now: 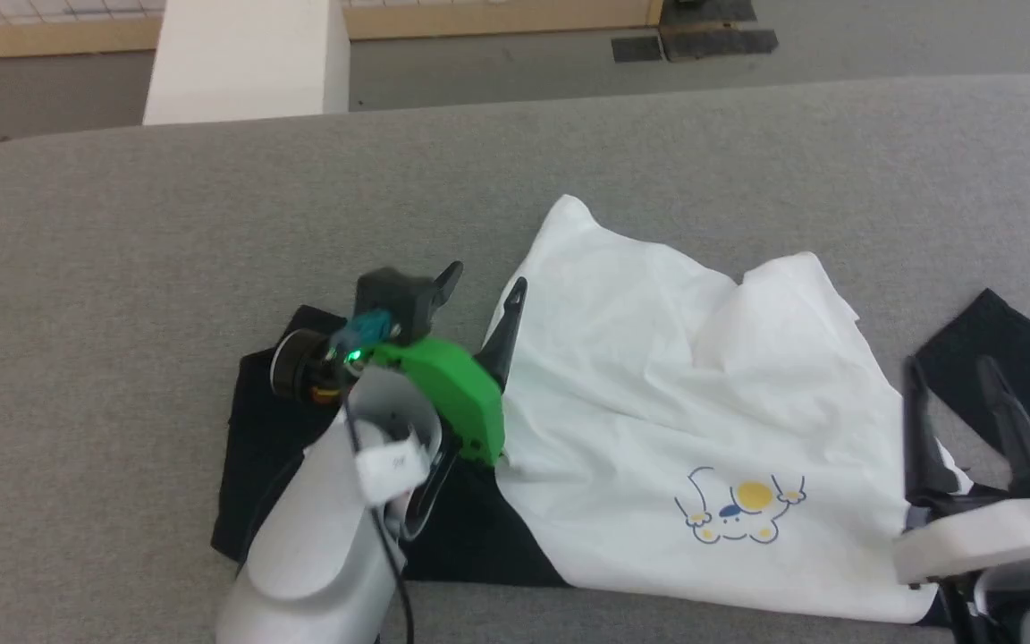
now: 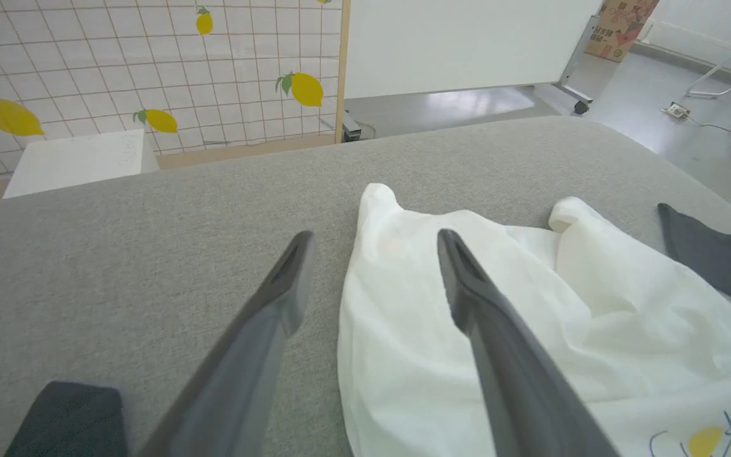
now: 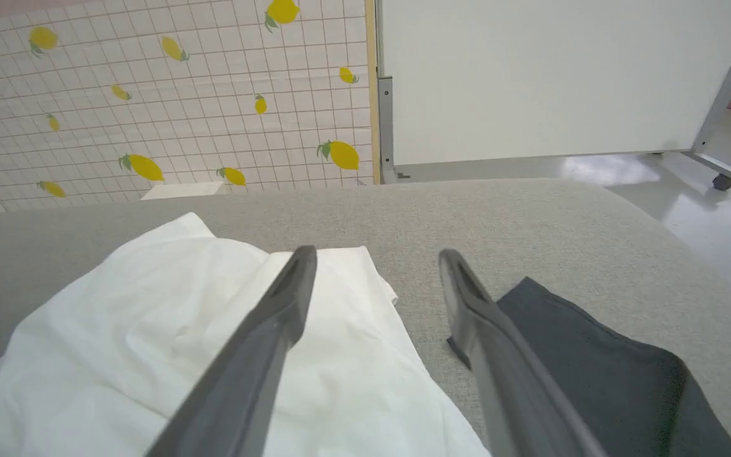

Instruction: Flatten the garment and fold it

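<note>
Garment [image 1: 658,385] is laid on the grey worktop [image 1: 122,268], right of centre, print side up. Cartoon print [image 1: 741,510] is seen upside down near the robot's edge, so the neck end is judged to point at the robot and the hem away. Long axis runs near-to-far, with the far end skewed toward the robot's left. The collar can't be made out.

Left claw [image 1: 484,286] is spread wide, nothing gripped. It is held over the white body's left edge, one finger above bare worktop, the other above cloth. Left-side sleeve [image 1: 256,447] is partly covered by that forearm.

Right claw [image 1: 951,371] is likewise spread and empty. It is held over the strip of worktop between the white body's right edge and the right-side sleeve [image 1: 1007,349].

Not flat yet: far-right hem corner [image 1: 783,286] is doubled back over the body, with creases below it. Far-left hem corner [image 1: 573,215] is lying out.

Key relation for the next move, as judged: the hem lies ahead of both claws, the way the fingers point. The doubled-back corner is nearer the right claw, ahead and to its left. The far-left corner is nearer the left claw, ahead and slightly right. The corners would need to be pinched and drawn away from the robot along the long axis before any fold.
</note>
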